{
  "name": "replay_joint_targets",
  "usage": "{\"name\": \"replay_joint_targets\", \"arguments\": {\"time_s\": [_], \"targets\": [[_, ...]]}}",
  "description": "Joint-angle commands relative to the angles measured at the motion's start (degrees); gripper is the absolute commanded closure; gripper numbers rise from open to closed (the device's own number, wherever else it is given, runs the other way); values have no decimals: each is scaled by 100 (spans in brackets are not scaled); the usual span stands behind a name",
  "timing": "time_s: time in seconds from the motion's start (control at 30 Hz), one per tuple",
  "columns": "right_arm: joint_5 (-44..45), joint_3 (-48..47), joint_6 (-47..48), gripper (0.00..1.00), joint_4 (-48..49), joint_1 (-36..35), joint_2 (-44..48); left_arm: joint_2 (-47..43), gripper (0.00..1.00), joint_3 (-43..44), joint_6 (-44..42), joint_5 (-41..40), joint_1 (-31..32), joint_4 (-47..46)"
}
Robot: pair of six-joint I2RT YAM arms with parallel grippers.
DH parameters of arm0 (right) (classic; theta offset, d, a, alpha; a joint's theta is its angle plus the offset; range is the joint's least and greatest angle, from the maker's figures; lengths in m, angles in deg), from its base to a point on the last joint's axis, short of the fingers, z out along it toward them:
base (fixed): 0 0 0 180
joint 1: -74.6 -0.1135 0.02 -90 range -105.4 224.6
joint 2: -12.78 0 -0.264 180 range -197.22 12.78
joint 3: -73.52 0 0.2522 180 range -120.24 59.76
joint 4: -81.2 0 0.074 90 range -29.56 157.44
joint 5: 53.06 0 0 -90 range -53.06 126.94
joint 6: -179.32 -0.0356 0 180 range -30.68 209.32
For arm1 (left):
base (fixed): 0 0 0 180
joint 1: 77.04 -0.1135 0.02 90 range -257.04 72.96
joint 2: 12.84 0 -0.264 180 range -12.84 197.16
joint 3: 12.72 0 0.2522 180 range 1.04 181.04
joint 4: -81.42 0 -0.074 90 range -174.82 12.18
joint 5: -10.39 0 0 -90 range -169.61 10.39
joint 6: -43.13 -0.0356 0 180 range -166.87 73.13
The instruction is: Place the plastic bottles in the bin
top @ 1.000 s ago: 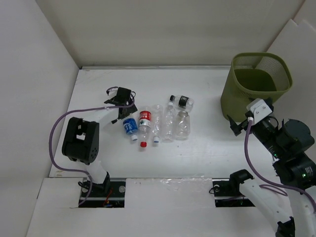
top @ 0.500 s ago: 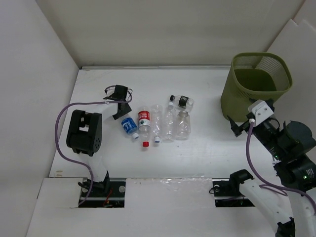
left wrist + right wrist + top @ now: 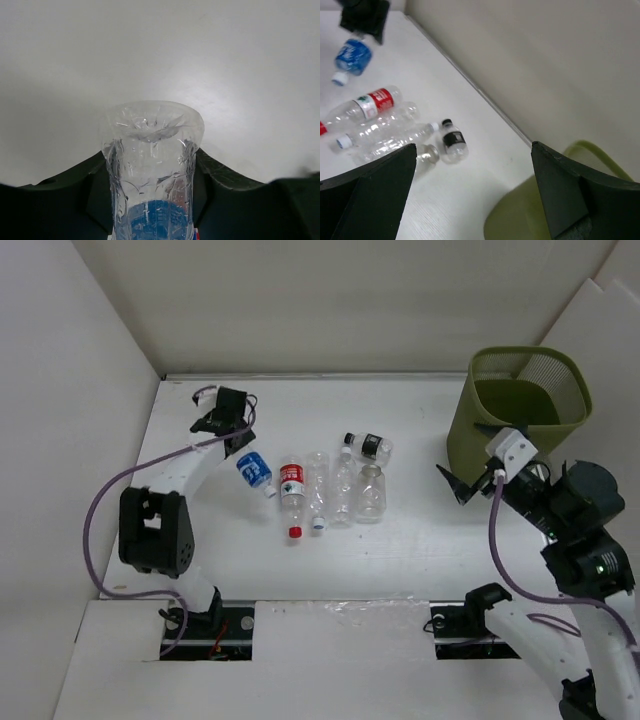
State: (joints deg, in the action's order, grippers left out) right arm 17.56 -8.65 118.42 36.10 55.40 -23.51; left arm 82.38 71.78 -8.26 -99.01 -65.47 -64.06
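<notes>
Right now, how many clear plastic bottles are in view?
6. One blue-labelled bottle in the left gripper; on the table, side by side: one red-labelled, three unlabelled; one black-labelled behind them.

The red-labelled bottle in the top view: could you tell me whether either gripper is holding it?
No, the red-labelled bottle lies on the table, apart from the left gripper and the right gripper.

Left pincer (image 3: 152, 175) and right pincer (image 3: 474, 150) are black, on white arms (image 3: 190, 470) trailing purple cables (image 3: 492, 530).
</notes>
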Motion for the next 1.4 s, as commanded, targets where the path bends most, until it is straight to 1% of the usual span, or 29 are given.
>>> {"name": "replay_joint_targets", "arguments": {"time_s": [0.0, 0.03, 0.07, 0.13, 0.17, 0.2, 0.23, 0.27, 0.3, 0.33, 0.37, 0.4, 0.43, 0.47, 0.5, 0.57, 0.6, 0.63, 0.7, 0.73, 0.8, 0.9, 0.93, 1.07, 1.23, 1.3, 1.37], "targets": [[-1093, -86, -255, 0, 1101, -13, -535, -1390, 100, 1036, -291, -311, 388, -176], [-1234, -155, -439, 0, 1460, -13, -772, -1479, 100, 1395, -432, -241, 390, -238], [-1470, -156, -519, 0, 1629, -66, -896, -1550, 100, 1573, -642, 65, 390, -308], [-1682, -419, -790, 0, 1849, -66, -1281, -1717, 100, 1933, -793, 339, 390, -509], [-1945, -568, -1010, 0, 2085, -66, -1397, -1804, 100, 2022, -950, 627, 390, -598], [-2086, -569, -1012, 0, 2253, -66, -1502, -1805, 100, 2084, -1048, 822, 390, -703], [-2175, -656, -1255, 0, 2402, -66, -1599, -1927, 100, 2084, -1136, 1024, 390, -826], [-2237, -709, -1354, 0, 2578, -66, -1783, -1989, 100, 2084, -1223, 1243, 390, -1184], [-2368, -710, -1450, 0, 2684, -136, -1872, -2068, 100, 2084, -1320, 1794, 390, -1405], [-2447, -788, -1538, 0, 2807, -224, -1960, -2191, 100, 2015, -1521, 2130, 390, -1616], [-2526, -858, -1704, 0, 2904, -277, -2135, -2253, 100, 1901, -1654, 2542, 390, -2071], [-2701, -963, -1767, 0, 3053, -399, -2223, -2401, 100, 1787, -1777, 3486, 390, -2354], [-2764, -1017, -1829, 0, 3124, -470, -2302, -2403, 100, 1646, -1891, 3957, 390, -2670], [-2765, -1017, -1916, 0, 3177, -540, -2382, -2594, 100, 1462, -1979, 4405, 390, -3021], [-2765, -1087, -1969, 0, 3264, -628, -2495, -2683, 100, 1147, -2041, 4810, 450, -3590], [-2765, -1027, -2118, 0, 3501, -909, -2584, -2807, 100, 1082, -2243, 4814, 661, -3745], [-2765, -1026, -2319, 0, 3615, -988, -2680, -2868, 100, 1082, -2400, 4814, 914, -3745], [-2765, -948, -2434, 0, 3947, -1154, -2733, -2869, 100, 1082, -2567, 4944, 1013, -3797], [-2765, -799, -2811, 0, 4353, -1296, -2848, -2869, 100, 1082, -2569, 5243, 1075, -3920], [-2765, -798, -2892, 0, 4625, -1366, -2987, -2869, 100, 1082, -2482, 5427, 1075, -4121], [-2511, -798, -2893, 0, 4627, -1464, -3129, -2807, 100, 1082, -2245, 5797, 1075, -4298], [-2045, -745, -3015, 0, 4627, -1577, -3252, -2885, 100, 819, -1859, 6088, 1075, -4912], [-1974, -745, -3077, 0, 4836, -1639, -3313, -2938, 100, 705, -1770, 6227, 1075, -5158], [-1912, -631, -3489, 0, 5635, -1771, -3611, -2939, 100, 599, -1383, 6518, 1075, -5598], [-1913, -806, -3640, 0, 5971, -2104, -4025, -2939, 100, 546, -1251, 6651, 1189, -5898], [-1912, -806, -3849, 0, 6365, -2219, -4227, -2886, 100, 546, -1251, 6651, 1303, -5951], [-1912, -876, -3938, 0, 6525, -2334, -4368, -2834, 100, 546, -1190, 6756, 1304, -5951]]}}
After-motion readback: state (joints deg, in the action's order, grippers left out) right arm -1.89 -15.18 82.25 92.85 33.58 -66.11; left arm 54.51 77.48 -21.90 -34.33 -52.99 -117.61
